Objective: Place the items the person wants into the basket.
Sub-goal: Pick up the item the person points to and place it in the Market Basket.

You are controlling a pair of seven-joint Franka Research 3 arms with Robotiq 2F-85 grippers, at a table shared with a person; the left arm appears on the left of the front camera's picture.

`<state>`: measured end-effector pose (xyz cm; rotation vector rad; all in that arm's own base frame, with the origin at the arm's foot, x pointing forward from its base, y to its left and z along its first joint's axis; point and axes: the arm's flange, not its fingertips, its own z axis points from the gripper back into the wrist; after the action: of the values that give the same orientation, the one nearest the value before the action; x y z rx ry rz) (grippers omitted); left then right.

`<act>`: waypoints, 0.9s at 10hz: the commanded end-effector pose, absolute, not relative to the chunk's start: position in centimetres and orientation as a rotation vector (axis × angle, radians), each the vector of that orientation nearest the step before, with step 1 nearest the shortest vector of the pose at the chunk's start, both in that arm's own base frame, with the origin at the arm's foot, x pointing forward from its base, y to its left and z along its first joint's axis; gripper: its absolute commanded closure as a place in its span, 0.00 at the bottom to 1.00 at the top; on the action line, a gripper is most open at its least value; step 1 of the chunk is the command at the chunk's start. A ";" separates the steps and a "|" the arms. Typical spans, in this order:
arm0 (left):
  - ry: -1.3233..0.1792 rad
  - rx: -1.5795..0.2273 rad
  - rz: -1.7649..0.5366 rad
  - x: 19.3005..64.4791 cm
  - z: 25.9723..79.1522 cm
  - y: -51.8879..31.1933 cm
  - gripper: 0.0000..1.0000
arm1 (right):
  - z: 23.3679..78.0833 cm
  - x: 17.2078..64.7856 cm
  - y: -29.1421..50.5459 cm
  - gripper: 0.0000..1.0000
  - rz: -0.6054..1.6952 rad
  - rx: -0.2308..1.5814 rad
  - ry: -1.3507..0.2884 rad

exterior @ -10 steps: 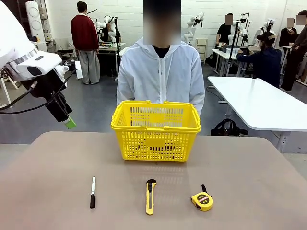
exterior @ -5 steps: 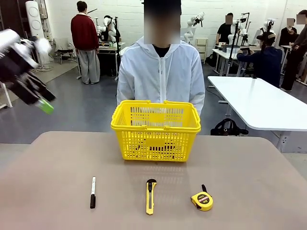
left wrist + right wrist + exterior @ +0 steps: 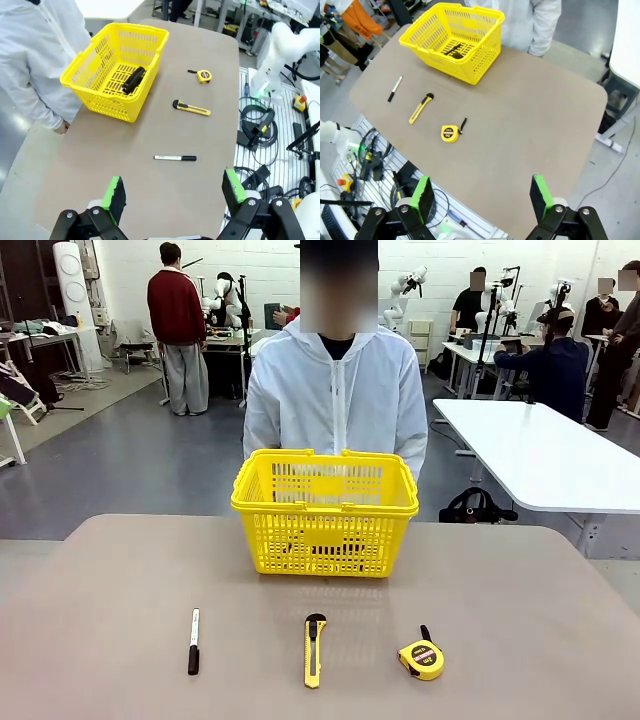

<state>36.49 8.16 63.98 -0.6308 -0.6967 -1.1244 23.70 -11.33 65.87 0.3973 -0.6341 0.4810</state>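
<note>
The left gripper [image 3: 174, 189] hangs high over the desk [image 3: 500, 590] with its green pads [image 3: 114, 192] spread wide and nothing between them. The right gripper [image 3: 482, 192] is the same, high above the desk, its jaws wide apart and empty.

Along the near edge of the desk three tools lie in a row, well apart from each other. Toward the left is a white-and-black pen [image 3: 193, 641], lying near to far with its black end toward the near edge. In the middle is the yellow box cutter [image 3: 314, 650], also lying near to far, with its black tip pointing away toward the basket. Toward the right is a round yellow tape measure [image 3: 421, 658] with a short black strap sticking out on its far side.

Beyond a bare stretch of desk, the yellow basket [image 3: 325, 510] stands upright at the middle of the far edge, both handles folded down on its rim. In the left wrist view a chunky black object [image 3: 133, 80] lies flat on the basket floor; its details are too small to make out.

Just behind the basket, at the far edge, stands the person [image 3: 335, 390] in a white zip-up hooded jacket, one hand [image 3: 62, 127] at the desk's edge beside the basket.

Farther off to the right is a white table [image 3: 540, 450] with a black bag [image 3: 475, 508] on the floor beside it
</note>
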 end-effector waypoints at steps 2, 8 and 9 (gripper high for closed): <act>-0.727 -0.672 -1.112 37.8 63.9 8.7 0.00 | 65.4 23.6 -11.2 0.00 0.485 0.398 -0.633; -0.708 -0.641 -1.097 36.6 63.7 8.9 0.00 | 65.4 23.6 -11.2 0.00 0.485 0.398 -0.633; -0.708 -0.641 -1.097 36.6 63.7 8.9 0.00 | 65.4 23.6 -11.2 0.00 0.485 0.398 -0.633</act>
<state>36.80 8.74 63.68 -0.6328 -0.6926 -1.0793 23.70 -11.33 65.87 0.3973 -0.6341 0.4810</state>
